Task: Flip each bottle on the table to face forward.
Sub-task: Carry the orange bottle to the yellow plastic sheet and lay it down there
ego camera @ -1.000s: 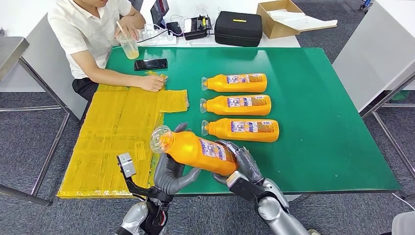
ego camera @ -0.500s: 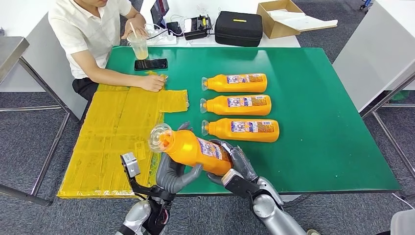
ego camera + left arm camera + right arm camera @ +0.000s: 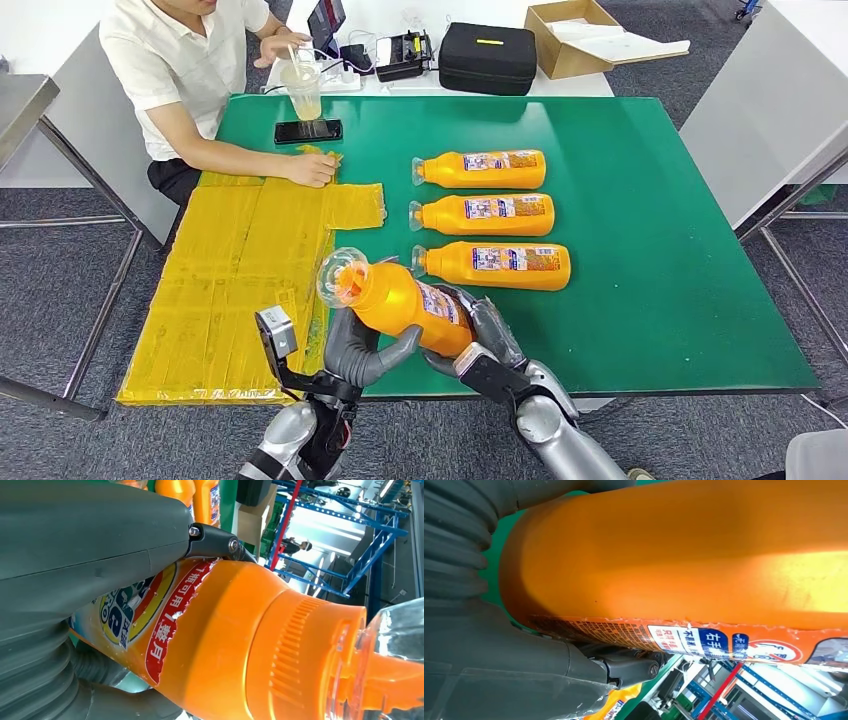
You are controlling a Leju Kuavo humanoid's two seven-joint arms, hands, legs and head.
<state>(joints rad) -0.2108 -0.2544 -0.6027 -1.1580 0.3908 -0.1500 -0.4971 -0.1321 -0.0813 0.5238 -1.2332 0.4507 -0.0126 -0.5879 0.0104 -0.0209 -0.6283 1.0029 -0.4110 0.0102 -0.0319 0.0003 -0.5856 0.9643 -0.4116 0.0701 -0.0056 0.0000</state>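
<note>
While gripped by left hand [image 3: 358, 352] and right hand [image 3: 487, 340] together, held bottle [image 3: 400, 300] hangs tilted above desk's [image 3: 640, 300] near edge, clear cap up-left. From head: three bottles [image 3: 483, 213] lying mid-desk. From left wrist: torn red-edged label, ribbed orange neck. From right wrist: plain orange base, small print.

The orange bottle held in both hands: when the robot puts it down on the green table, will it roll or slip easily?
The orange bottle looks rigid; under the left hand and right hand it shows no dents. Its glossy plastic could be somewhat slippery. Rolling seems unlikely: the three bottles on the green table lie steady on their sides.
</note>
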